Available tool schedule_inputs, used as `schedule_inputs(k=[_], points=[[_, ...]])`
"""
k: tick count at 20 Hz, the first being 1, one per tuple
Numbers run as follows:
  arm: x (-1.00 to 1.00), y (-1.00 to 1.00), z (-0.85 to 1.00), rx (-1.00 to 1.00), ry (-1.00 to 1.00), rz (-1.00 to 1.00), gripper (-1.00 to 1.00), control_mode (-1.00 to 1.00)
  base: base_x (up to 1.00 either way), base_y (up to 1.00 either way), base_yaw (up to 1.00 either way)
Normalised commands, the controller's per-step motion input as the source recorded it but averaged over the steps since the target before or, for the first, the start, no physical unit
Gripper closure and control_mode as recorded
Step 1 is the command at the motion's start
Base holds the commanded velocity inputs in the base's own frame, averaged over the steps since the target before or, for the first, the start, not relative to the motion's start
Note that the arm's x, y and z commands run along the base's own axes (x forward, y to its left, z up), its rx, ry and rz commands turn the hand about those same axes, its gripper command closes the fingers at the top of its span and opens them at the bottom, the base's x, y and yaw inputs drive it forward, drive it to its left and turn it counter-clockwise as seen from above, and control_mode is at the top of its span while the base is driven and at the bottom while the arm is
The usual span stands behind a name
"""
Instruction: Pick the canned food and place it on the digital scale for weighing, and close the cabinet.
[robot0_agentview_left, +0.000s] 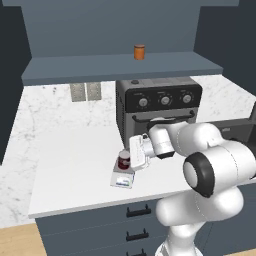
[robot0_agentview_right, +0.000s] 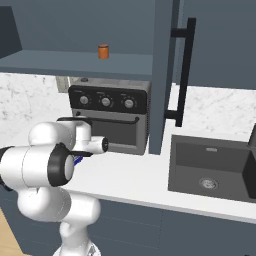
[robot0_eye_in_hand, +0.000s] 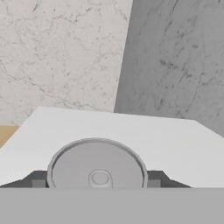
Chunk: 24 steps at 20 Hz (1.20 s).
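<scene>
Hand view, lower centre: the canned food's (robot0_eye_in_hand: 96, 166) round silver-grey lid sits between the hand's (robot0_eye_in_hand: 96, 183) dark fingertips, which stand at either side of it; actual contact cannot be told. Left base view, centre: the dark red can stands on the flat square digital scale (robot0_agentview_left: 122, 180) on the plain white countertop. Behind, a boxy black toaster oven (robot0_agentview_left: 159, 107); upper frame, the slate-blue cabinet (robot0_agentview_left: 120, 30), open, shelving a small orange can (robot0_agentview_left: 139, 51). Both base views show a dark sink (robot0_agentview_right: 210, 167).
</scene>
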Motion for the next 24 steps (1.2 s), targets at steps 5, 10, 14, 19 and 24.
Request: schedule_inputs(k=[5, 10, 14, 19, 24], points=[[0.0, 0.0, -0.03, 0.0, -0.02, 0.0, -1.0, -1.0, 0.0, 0.0, 0.0], [0.0, -0.01, 0.0, 0.0, -0.01, 0.0, -1.0, -1.0, 0.0, 0.0, 0.0], [0.0, -0.01, 0.0, 0.0, 0.0, 0.0, -1.0, -1.0, 0.0, 0.0, 0.0], [-0.09, -0.19, 0.01, 0.0, 0.0, 0.0, -1.0, -1.0, 0.0, 0.0, 0.0], [-0.09, -0.19, 0.01, 0.0, 0.0, 0.0, -1.0, -1.0, 0.0, 0.0, 0.0]])
